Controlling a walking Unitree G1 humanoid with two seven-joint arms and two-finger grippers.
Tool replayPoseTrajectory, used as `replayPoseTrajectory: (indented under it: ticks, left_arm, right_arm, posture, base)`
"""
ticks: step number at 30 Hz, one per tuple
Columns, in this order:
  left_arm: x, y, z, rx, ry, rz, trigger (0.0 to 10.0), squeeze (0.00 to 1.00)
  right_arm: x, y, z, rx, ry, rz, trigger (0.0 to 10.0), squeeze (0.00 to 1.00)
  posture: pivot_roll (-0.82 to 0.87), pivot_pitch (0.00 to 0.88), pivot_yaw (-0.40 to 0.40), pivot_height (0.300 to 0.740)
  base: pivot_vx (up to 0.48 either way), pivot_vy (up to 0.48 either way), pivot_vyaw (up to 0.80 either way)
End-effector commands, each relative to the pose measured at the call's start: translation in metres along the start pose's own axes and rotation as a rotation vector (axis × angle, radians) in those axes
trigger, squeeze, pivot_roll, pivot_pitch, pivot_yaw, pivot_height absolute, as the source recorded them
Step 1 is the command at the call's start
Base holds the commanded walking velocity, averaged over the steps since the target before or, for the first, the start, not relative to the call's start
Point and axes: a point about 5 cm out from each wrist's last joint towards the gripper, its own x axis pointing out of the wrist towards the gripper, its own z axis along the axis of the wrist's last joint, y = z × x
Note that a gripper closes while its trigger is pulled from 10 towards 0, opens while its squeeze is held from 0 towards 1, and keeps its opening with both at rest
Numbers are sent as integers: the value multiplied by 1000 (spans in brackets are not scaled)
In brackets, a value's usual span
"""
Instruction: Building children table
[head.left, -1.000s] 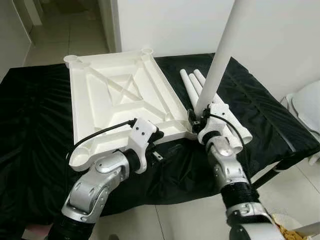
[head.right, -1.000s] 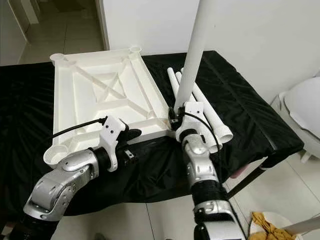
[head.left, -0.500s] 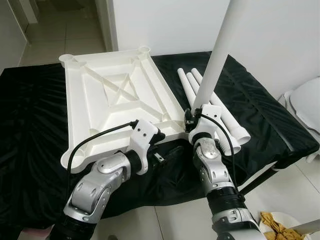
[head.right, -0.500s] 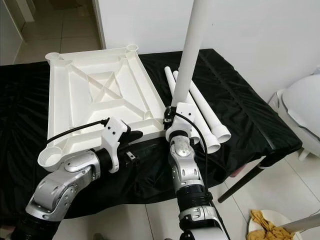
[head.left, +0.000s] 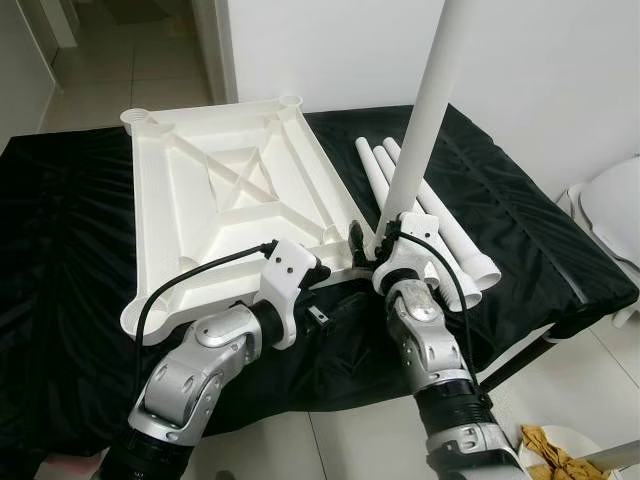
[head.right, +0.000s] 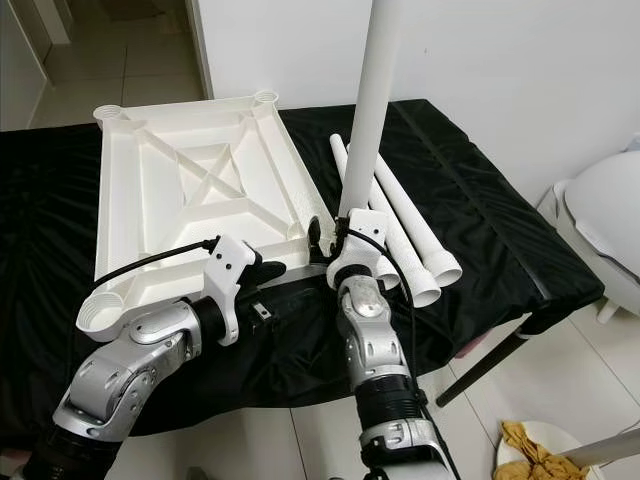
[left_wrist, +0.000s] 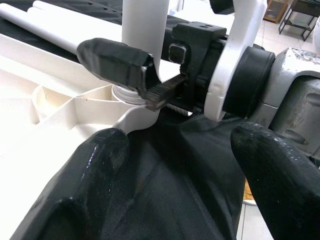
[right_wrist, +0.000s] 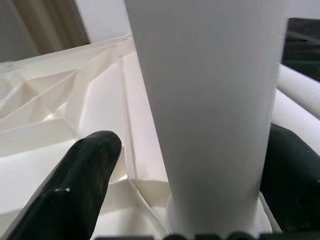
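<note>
From the head views, the white plastic tabletop (head.left: 235, 205) lies upside down on a black cloth (head.left: 70, 270), its ribbed underside and round corner sockets showing. A white leg (head.left: 425, 110) stands upright in the near right corner socket, and three more white legs (head.left: 430, 215) lie just beside the tabletop on the cloth. The right gripper (head.left: 368, 240) straddles the standing leg's base.

In the left wrist view, the left gripper (left_wrist: 192, 165) hovers spread wide over the cloth near that socket, holding nothing.

In the right wrist view, the fingers (right_wrist: 75, 185) sit either side of the leg with gaps, not clamped. No writing is readable.
</note>
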Motion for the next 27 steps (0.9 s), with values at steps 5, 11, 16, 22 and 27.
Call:
replayPoseTrajectory:
  ticks: [5,11,16,22,27]
  left_arm:
    - [2,-1,1,13,0,-30,10000,0]
    - [2,0,1,14,-3,-27,10000,0]
    - [2,1,3,16,-6,-23,10000,0]
    - [1,3,3,13,-7,-12,10000,0]
    - [0,4,5,12,-11,-2,10000,0]
  right_arm:
    - [-2,-6,6,17,-4,188,10000,1000]
    - [-2,-27,11,-48,14,318,10000,0]
    - [-3,-47,9,-138,72,440,10000,0]
    - [-2,-61,8,-184,125,531,10000,0]
    - [5,-67,9,-226,144,553,10000,0]
  posture:
    - [-54,0,-30,740]
    - [-55,0,-28,740]
    - [-51,0,-21,740]
    - [-50,8,-16,740]
    - [-38,16,-15,740]
  base:
    - [0,0,0]
    - [0,0,0]
    - [0,0,0]
    - [0,0,0]
    - [0,0,0]
